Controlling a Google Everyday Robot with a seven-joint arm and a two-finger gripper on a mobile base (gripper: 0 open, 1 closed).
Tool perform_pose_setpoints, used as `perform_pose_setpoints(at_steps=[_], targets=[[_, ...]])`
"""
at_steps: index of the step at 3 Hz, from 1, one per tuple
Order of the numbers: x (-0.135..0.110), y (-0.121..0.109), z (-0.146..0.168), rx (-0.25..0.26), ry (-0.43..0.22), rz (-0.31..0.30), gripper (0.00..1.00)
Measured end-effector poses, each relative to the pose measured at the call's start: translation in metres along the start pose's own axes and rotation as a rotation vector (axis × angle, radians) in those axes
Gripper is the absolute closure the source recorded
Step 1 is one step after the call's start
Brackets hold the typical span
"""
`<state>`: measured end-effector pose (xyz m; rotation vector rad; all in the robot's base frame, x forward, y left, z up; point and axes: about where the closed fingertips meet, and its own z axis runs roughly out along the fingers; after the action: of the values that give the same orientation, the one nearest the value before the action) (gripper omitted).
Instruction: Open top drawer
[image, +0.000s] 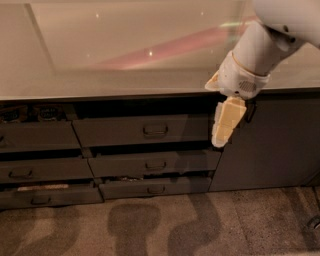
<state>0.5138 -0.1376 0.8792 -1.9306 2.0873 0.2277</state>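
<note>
The top drawer (142, 130) is the wide dark grey front in the middle column under the counter, with a small loop handle (155, 130) at its centre. A dark gap shows above its front. My gripper (222, 131) hangs from the white arm (260, 50) and points down in front of the drawer's right end. It is to the right of the handle and apart from it.
Two narrower drawers (155, 164) sit below the top one, sticking out a bit. More drawers (37, 136) are at the left. A grey door panel (275, 145) with a vertical handle (250, 113) is at the right. A glossy counter (125, 45) lies above, carpet (160, 225) below.
</note>
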Motion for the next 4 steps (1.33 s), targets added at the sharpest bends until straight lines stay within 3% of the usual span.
perform_pose_setpoints(at_steps=[1, 2, 4], targets=[[-0.0023, 0.0090, -0.0063, 0.083, -0.055, -0.101, 0.00], [-0.0039, 0.0147, -0.0096, 0.117, -0.096, -0.156, 0.00], [-0.0045, 0.0168, -0.0154, 0.132, -0.086, -0.164, 0.00]])
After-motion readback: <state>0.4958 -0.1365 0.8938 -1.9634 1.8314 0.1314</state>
